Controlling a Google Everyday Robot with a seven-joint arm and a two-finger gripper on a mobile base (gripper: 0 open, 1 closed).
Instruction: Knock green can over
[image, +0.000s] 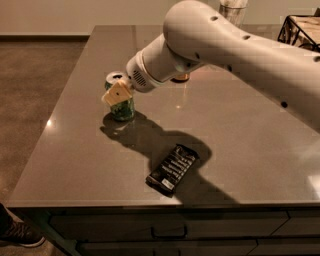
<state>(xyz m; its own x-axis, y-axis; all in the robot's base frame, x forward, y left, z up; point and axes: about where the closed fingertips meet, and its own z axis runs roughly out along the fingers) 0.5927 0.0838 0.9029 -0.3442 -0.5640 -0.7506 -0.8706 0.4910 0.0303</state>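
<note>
The green can (121, 107) stands upright on the grey table (240, 135), left of centre, with its silver top (116, 77) showing. My gripper (116, 94), with cream-coloured fingers, is right in front of the can's upper half and touches or nearly touches it. The white arm (210, 40) reaches in from the upper right. The gripper covers part of the can.
A dark snack packet (172, 169) lies near the table's front edge. A small orange-brown object (180, 77) sits behind the arm. A wire basket (300, 27) stands at the back right. The table's left edge drops to the floor; a shoe (20, 234) shows bottom left.
</note>
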